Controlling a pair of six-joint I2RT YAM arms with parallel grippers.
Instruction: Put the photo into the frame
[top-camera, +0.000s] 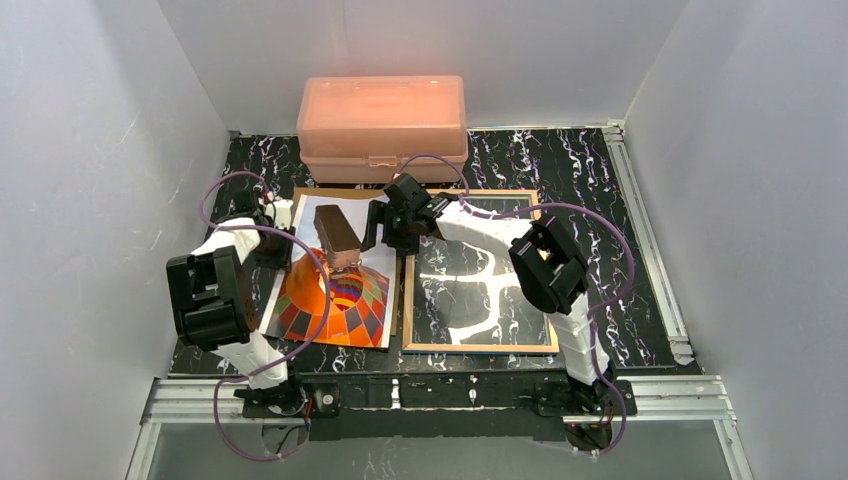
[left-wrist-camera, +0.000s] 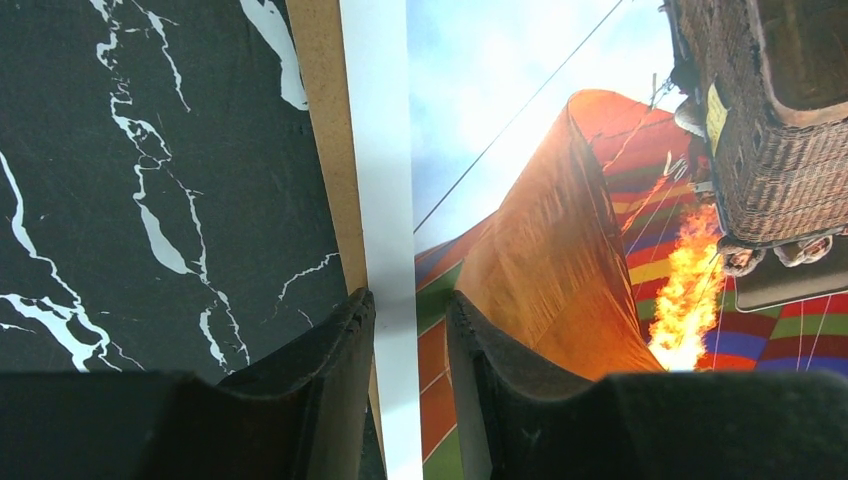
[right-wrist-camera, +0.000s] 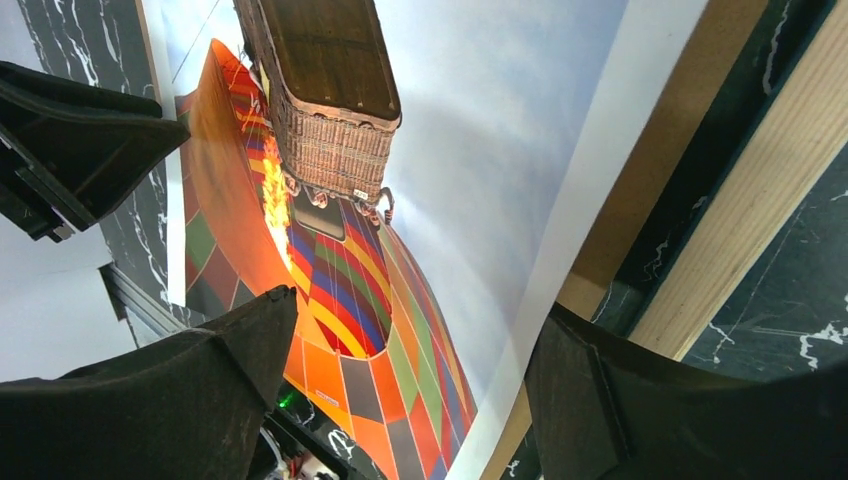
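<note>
The left arm is folded low, its gripper (left-wrist-camera: 410, 300) tipped down at the photo's (top-camera: 335, 300) left edge. The right arm reaches across the frame (top-camera: 480, 347), which lies beside the photo, its gripper (right-wrist-camera: 420, 310) over the photo's right edge. The wrist views show the jaws closest. The left ones are narrowly apart over the white border and the right ones spread wide, and neither pair holds anything. A brown board (left-wrist-camera: 325, 120) shows under the photo.

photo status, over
left gripper jaws narrowly apart at photo left border; right gripper jaws wide over right edge; photo on backing board, outside frame; pink box behind
</note>
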